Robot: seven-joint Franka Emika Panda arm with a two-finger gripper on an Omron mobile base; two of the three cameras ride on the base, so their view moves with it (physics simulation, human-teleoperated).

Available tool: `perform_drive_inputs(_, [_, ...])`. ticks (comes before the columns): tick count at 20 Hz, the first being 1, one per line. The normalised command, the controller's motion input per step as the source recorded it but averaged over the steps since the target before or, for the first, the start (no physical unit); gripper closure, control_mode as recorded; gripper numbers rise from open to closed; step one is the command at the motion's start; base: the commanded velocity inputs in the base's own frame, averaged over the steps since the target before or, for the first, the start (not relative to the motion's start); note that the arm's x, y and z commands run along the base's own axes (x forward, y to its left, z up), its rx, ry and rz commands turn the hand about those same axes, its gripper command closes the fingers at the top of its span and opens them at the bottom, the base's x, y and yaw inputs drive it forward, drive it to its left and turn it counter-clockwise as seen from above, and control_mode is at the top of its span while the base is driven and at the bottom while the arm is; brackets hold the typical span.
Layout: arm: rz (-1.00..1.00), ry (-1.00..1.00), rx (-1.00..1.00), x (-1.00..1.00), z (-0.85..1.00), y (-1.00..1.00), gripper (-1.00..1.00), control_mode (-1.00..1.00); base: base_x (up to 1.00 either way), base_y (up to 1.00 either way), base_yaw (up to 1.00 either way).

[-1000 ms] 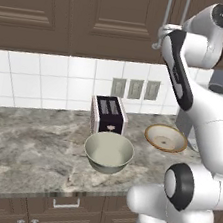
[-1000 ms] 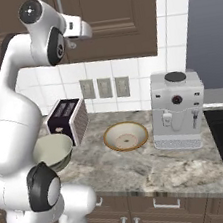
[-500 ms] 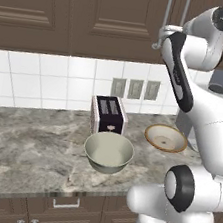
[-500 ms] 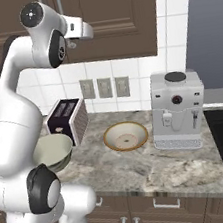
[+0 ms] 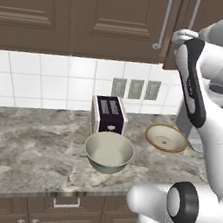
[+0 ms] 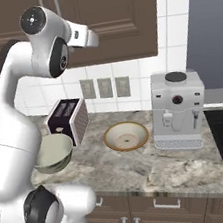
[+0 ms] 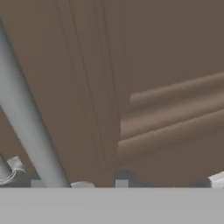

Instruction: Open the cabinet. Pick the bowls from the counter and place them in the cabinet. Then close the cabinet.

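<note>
Up high in the left base view, the white arm reaches to the cabinet, whose dark brown doors are shut; the hand sits by the lower end of a silver bar handle, and the gripper itself is hidden behind the forearm. On the counter below, the deep greyish-cream bowl stands just in front of a toaster, and the shallower bowl with the orange-yellow rim lies to its right, apart from it

From the right base view, the wrist points at the cabinet front above the doors' lower edge. The deep bowl shows partly behind the arm, beside the toaster; the patterned bowl lies between the toaster and a coffee machine on the stone top

Through the hand view, the panelled door is very close, with the grey handle bar running slantwise at the left. The finger tips barely rise at the bottom edge; I cannot tell how wide the jaws stand or whether they grip the bar
</note>
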Motion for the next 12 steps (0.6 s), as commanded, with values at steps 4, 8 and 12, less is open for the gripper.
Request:
perform_drive_inputs(4, [-0.16, -0.15, 0.23, -1.00, 0.03, -1.00, 1.00, -1.00, 0.00, 0.00, 0.00])
perform_drive_inputs(8, [-0.17, -0.14, 0.24, -1.00, 0.08, -1.00, 1.00, -1.00, 0.00, 0.00, 0.00])
perform_drive_inputs(12, [-0.18, -0.06, 0.28, -1.00, 0.21, -1.00, 1.00, -1.00, 0.00, 0.00, 0.00])
